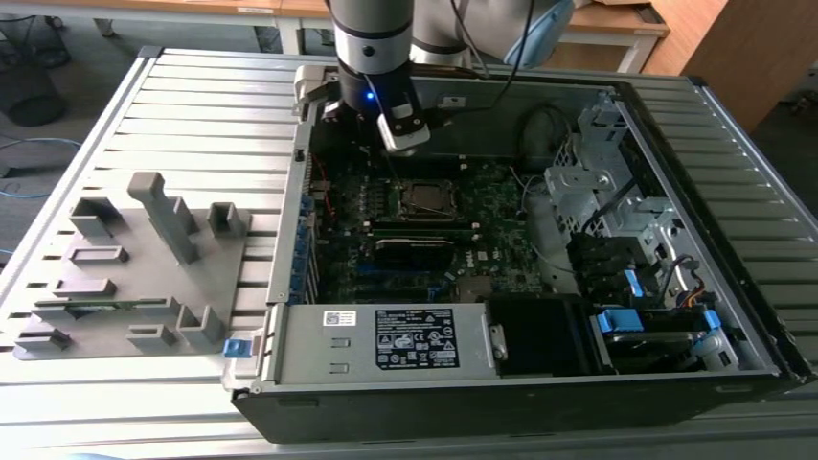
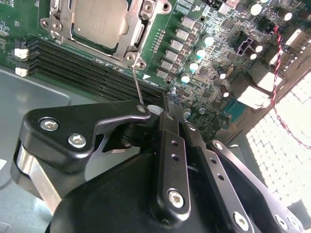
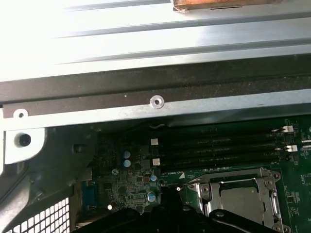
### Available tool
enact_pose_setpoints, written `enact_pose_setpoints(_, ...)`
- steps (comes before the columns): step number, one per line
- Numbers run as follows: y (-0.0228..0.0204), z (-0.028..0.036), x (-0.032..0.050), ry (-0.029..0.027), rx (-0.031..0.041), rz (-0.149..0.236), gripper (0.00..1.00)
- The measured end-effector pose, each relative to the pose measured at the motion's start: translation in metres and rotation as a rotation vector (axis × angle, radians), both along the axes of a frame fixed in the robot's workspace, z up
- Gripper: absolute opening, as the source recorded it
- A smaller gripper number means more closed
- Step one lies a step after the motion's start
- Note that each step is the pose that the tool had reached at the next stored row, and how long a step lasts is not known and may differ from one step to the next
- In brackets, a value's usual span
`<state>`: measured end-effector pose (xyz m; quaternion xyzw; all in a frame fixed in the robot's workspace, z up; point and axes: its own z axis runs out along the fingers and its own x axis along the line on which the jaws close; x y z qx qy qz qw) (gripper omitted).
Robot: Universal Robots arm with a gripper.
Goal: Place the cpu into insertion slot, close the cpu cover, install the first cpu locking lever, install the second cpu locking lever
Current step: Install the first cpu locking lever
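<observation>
Hovering gripper (image 1: 406, 137) on far side of insertion slot (image 1: 423, 199); jaw state: closed. cpu (image 2: 99, 22) sits in slot, cpu cover (image 2: 140, 30) down over it. 1 thin locking lever (image 2: 137, 82) juts toward gripper. Risk: lever slips, springs back, or gripper scrapes nearby board parts.

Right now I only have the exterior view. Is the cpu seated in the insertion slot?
Observer: Yes. In the second wrist view the cpu lies flat in the insertion slot.
Operator: Cover?
Observer: The cpu cover lies down around the cpu's top, with the metal top showing through its window.
Operator: Levers?
Observer: One thin lever rod slants from the slot's corner across the memory slots to the gripper. It isn't lying along the slot's edge.
</observation>
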<state>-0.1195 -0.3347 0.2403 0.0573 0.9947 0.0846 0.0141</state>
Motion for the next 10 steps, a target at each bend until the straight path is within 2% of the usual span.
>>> enact_pose_setpoints(4,0.0,-0.0003,-0.0026,-0.0016,0.0001,0.0,0.11)
enact_pose_setpoints(5,-0.0001,-0.0004,-0.003,-0.0023,0.0026,0.0,0.11)
enact_pose_setpoints(8,0.0,-0.0006,-0.0035,-0.0046,0.0253,0.0,0.11)
enact_pose_setpoints(9,0.0,-0.0006,-0.0036,-0.0048,0.0295,0.0,0.11)
enact_pose_setpoints(10,0.0,-0.0006,-0.0036,-0.005,0.0303,0.0,0.11)
